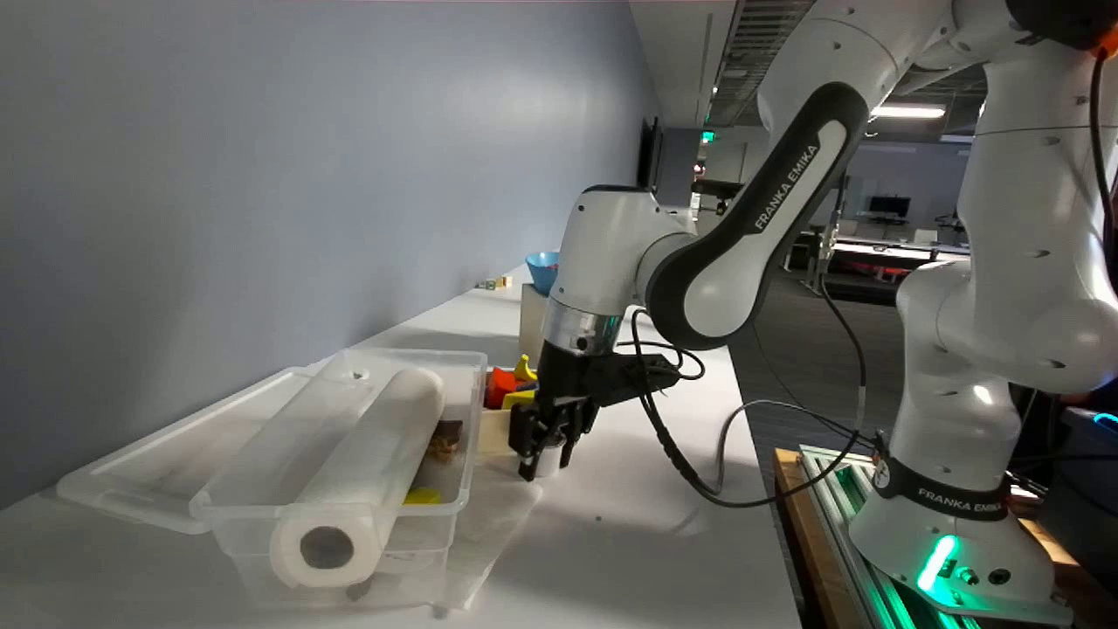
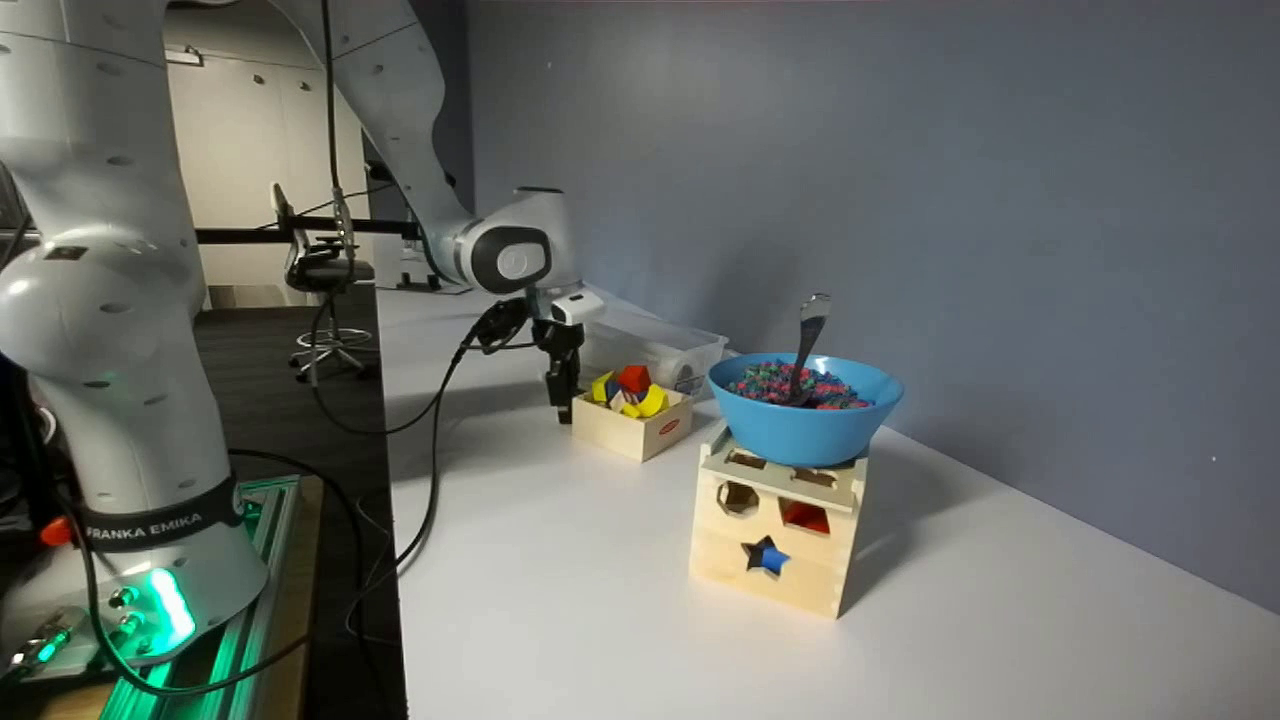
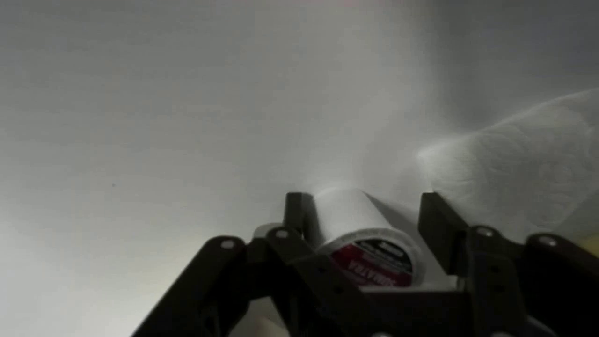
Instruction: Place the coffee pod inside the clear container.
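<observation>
The coffee pod [image 3: 348, 213] is a white cup with a red and black lid, standing on the white table. It also shows in an exterior view [image 1: 550, 459]. My gripper [image 3: 360, 201] is open with its fingers on either side of the pod. The pod is close to the left finger in the wrist view, and a gap shows at the right finger. The gripper also shows in an exterior view [image 2: 565, 413], where the pod is hidden. The clear container [image 1: 249, 542] is a see-through bin beside the gripper. It shows partly in an exterior view [image 2: 650, 348].
A paper towel roll [image 1: 376, 480] lies in the container, with its loose sheet [image 1: 498, 515] on the table. A flat clear lid [image 1: 109, 494] lies by the wall. A tan box [image 2: 625, 436] of blocks is close to the gripper. A blue bowl [image 2: 800, 432] sits on a wooden shape box [image 2: 725, 560].
</observation>
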`<state>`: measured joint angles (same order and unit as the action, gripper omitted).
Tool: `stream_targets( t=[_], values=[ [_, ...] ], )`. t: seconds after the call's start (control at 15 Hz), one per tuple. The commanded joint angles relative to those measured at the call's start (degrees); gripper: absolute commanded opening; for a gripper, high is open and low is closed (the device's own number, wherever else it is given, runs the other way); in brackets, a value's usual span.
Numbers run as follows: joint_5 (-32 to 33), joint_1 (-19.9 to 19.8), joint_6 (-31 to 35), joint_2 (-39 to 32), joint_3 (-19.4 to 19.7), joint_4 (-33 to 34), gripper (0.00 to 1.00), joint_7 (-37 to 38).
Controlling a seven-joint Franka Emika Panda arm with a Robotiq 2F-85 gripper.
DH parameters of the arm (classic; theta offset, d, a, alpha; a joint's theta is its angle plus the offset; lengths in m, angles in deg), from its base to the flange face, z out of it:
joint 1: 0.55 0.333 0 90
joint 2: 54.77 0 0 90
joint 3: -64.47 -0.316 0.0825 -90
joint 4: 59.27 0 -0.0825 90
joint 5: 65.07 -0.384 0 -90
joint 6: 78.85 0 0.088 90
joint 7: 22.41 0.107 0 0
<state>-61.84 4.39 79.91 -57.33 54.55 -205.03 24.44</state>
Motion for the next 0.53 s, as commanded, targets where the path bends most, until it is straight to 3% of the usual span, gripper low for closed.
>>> stream_targets(
  t=[0.0,0.2,0.47],
  values=[
    [0.3,2.2,-3.1,1.1,1.1,0.9,0.36,1.3],
    [1.3,3.2,-6.0,3.7,0.5,0.7,0.18,0.8],
    [-0.2,5.3,-15.6,10.8,-1.8,1.2,0.16,-3.5]
  ],
)
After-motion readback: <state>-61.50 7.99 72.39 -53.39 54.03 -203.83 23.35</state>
